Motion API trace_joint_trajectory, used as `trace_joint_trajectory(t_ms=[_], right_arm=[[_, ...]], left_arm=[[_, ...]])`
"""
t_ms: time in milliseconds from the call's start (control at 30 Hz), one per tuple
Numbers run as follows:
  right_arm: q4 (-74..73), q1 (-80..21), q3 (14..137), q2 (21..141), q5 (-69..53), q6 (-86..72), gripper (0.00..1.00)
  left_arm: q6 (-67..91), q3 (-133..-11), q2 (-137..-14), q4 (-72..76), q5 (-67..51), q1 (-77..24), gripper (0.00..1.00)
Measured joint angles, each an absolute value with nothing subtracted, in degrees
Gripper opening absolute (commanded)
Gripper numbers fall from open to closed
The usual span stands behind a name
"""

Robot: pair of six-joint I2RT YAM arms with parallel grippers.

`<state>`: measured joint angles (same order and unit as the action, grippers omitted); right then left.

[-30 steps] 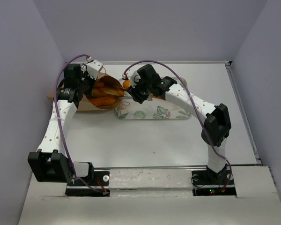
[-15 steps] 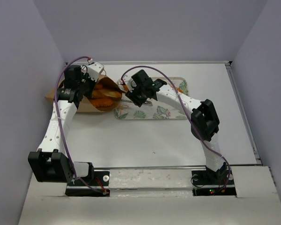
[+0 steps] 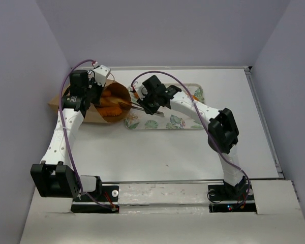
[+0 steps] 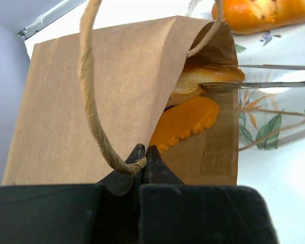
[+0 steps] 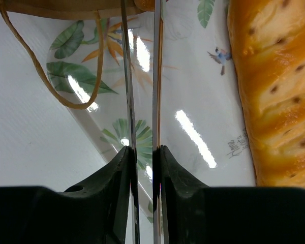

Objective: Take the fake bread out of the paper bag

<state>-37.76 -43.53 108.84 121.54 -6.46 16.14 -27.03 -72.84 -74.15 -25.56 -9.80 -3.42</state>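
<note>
— What has changed over the last second?
— The right arm has lowered the right gripper (image 5: 144,150) a little near the mouth of the paper bag (image 4: 91,86). It is clamped on thin metal tongs (image 5: 128,76), whose blades now stand closer together than before.

— Do the tongs have anything?
— Their tips reach into the bag's mouth and lie against the end of the upper loaf (image 4: 203,76) of fake bread. A flatter orange loaf (image 4: 185,122) lies below it, also inside. Another loaf (image 5: 269,86), dotted with dark spots, lies on the tray.

— And the left side?
— The left gripper (image 4: 144,152) has not moved. It is pinched tight on the bag's twisted handle (image 4: 89,91).

— The setting?
— There is a white table (image 3: 168,147) with pale lavender walls (image 3: 157,30) on three sides. The bag lies on its side at the far left, its mouth at the tray's left end.

— Any writing?
— A small line of script (image 5: 238,147) is printed on the tray beside that loaf, among leaves and a little bird. It is too small to read.
</note>
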Motion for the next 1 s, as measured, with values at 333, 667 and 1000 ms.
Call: trace_joint_trajectory(t_ms=[333, 667, 1000], right_arm=[[-38.26, -43.94, 108.01, 107.35, -5.52, 16.32, 0.01], [-38.13, -43.97, 104.36, 97.60, -1.78, 16.32, 0.01], [-39.42, -43.51, 96.40, 90.43, 3.51, 16.10, 0.01]], left_arm=[[-23.92, -72.84, -77.62, -21.19, -4.80, -3.77, 0.00], [-23.44, -73.28, -80.77, -19.46, -2.46, -3.79, 0.00], [-23.81, -73.32, -81.65, -17.45, 1.48, -3.92, 0.00]])
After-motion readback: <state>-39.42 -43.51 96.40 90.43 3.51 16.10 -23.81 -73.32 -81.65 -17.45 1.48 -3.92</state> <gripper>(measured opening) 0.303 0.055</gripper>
